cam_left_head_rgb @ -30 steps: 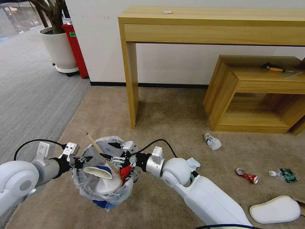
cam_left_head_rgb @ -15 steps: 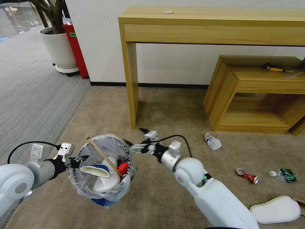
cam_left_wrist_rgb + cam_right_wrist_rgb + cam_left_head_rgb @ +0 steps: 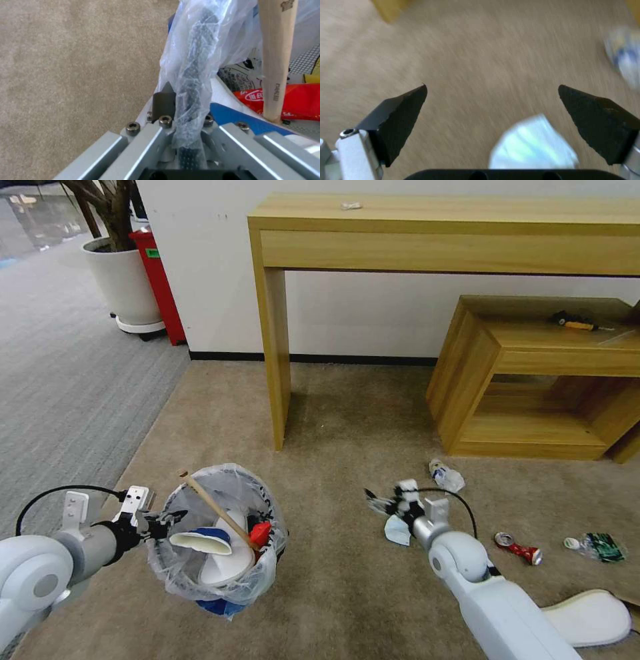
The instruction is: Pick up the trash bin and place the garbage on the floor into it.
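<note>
Clamped on the rim of the trash bin (image 3: 217,537), the left gripper (image 3: 162,519) is seen holding the bag-lined bin above the floor (image 3: 347,447), with a white insole (image 3: 200,542), a wooden stick (image 3: 213,507) and a red wrapper (image 3: 260,532) inside it. Over the carpet further right, the right gripper (image 3: 381,503) is spread wide and empty, just above a pale blue mask (image 3: 397,530). Beyond it, a crumpled bottle (image 3: 445,476), a crushed red can (image 3: 519,548) and a second insole (image 3: 590,617) are left lying near the low wooden shelf (image 3: 533,373).
</note>
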Robot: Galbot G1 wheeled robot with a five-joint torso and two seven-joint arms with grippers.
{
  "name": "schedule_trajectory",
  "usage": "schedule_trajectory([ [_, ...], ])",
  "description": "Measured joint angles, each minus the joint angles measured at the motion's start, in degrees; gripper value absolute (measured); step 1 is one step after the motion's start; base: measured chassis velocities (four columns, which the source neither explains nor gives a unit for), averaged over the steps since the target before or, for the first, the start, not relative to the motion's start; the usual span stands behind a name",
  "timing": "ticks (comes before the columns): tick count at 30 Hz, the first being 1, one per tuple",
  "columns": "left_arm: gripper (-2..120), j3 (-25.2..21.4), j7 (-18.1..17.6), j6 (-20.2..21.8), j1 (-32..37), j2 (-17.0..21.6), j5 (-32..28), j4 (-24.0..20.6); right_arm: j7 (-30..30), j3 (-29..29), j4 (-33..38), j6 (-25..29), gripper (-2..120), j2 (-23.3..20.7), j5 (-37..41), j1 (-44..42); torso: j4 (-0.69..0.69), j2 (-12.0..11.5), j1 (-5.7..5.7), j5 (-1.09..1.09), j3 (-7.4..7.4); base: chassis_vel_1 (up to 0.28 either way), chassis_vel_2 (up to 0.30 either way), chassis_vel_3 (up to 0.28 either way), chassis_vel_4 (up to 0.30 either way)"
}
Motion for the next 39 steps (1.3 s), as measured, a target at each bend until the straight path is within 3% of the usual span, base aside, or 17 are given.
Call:
schedule_trajectory([
  [7, 0, 0.51, -0.02, 0.00, -0.13, 0.09, 0.06, -0.24, 7.66, 1.65, -6.62, -3.00, 100, 3.47, 3.16, 0.89, 0.00, 0.00, 0.00, -0.02, 0.00, 0.000, 0.000, 0.000, 0.000],
  [15, 0, 1.03, 0.02, 0.00, -0.44, 0.21, 0.07, 0.07, 9.33, 1.36, -11.68, -5.91, 100, 4.69, 8.12, 3.73, 0.01, 0.00, 0.00, -0.01, 0.00, 0.000, 0.000, 0.000, 0.000],
  [23, 0, 1.18, 0.07, 0.00, -0.44, 0.29, 0.23, 0.25, 8.12, 0.24, -18.76, -5.49, 98, 5.95, 9.47, 6.85, 0.01, 0.00, 0.00, -0.01, 0.00, 0.000, 0.000, 0.000, 0.000],
  [39, 0, 1.24, 0.61, 0.00, -0.32, 0.37, 0.37, 0.28, 4.06, -1.45, -27.08, -0.84, 41, 6.80, 4.99, 10.82, -0.01, 0.00, 0.00, -0.03, 0.00, 0.000, 0.000, 0.000, 0.000],
])
